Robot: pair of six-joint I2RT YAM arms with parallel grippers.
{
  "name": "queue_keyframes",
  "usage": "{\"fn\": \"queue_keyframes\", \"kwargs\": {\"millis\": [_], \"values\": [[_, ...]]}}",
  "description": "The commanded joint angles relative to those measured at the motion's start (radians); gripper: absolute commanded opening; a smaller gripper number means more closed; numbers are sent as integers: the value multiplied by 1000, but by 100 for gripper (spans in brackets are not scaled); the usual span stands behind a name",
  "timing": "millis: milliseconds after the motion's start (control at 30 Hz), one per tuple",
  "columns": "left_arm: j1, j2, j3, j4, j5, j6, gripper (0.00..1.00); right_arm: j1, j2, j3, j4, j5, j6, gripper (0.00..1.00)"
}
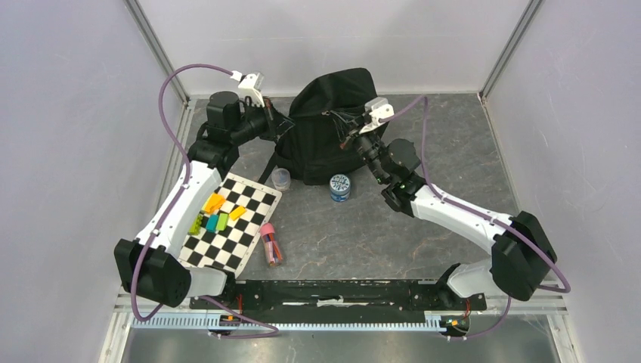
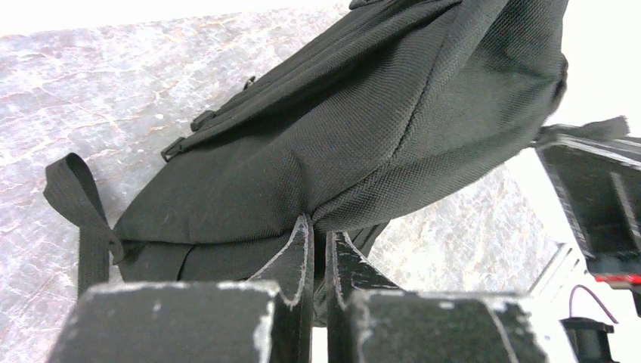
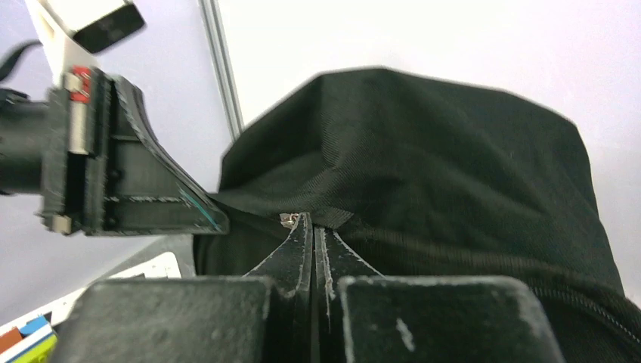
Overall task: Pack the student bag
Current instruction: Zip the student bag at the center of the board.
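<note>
One student bag [image 1: 332, 128], standing on table [image 1: 453, 151], long axis roughly upright

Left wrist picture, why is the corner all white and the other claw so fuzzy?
Left wrist view: the wall behind the student bag is too bright, so it washes out to plain white; the right gripper at the edge looks soft and smeared, while the bag's weave is sharp. Right wrist view: the left gripper is fuzzy too. Top view: even light, only soft shadows.

A robotics lab cell: white panel walls [image 1: 325, 38], aluminium corner posts [image 1: 156, 49], a checkered board [image 1: 227, 246].
</note>
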State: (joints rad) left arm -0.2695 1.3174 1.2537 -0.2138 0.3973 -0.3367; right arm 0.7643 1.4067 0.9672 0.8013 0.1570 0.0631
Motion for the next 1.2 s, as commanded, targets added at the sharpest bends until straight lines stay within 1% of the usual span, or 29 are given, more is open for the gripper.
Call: {"fn": "queue_keyframes", "kwargs": {"millis": [0, 200, 333, 433, 567, 600, 633, 667, 767, 833, 900, 933, 1000, 1033, 1067, 1167], "values": [[50, -17, 35, 8, -80, -42, 2, -91, -85, -62, 36, 100, 18, 0], [65, -32, 37, -14, -106, -21, 2, -194, -133, -138, 54, 113, 67, 0], [65, -47, 32, -5, -91, 30, 2, -230, -155, -137, 59, 65, 67, 0], [64, -54, 29, 20, -40, 50, 2, -230, -140, -99, 48, -40, 70, 0], [64, -66, 18, 54, 16, 44, 2, -227, -135, -84, 72, -244, 112, 0], [64, -68, 17, 58, 27, 44, 2, -224, -134, -81, 73, -281, 118, 2], [64, -71, 14, 61, 36, 44, 2, -220, -134, -80, 68, -321, 118, 9], [64, -75, 12, 63, 39, 46, 2, -216, -138, -80, 62, -358, 115, 20], [64, -82, 7, 65, 46, 55, 2, -209, -170, -100, 36, -456, 75, 48], [64, -85, 7, 65, 66, 65, 2, -204, -197, -109, -19, -459, 1, 63], [61, -91, 6, 67, 82, 75, 2, -204, -216, -84, -142, -423, -118, 75], [61, -96, 6, 69, 87, 79, 2, -204, -218, -54, -217, -396, -193, 79], [59, -108, 8, 74, 96, 82, 2, -206, -203, 28, -394, -293, -307, 84], [59, -110, 11, 76, 98, 81, 2, -208, -192, 61, -446, -258, -359, 87], [59, -113, 14, 76, 101, 79, 2, -212, -178, 90, -500, -238, -415, 89], [59, -109, 25, 77, 107, 73, 2, -222, -113, 176, -639, -231, -510, 92]]}}
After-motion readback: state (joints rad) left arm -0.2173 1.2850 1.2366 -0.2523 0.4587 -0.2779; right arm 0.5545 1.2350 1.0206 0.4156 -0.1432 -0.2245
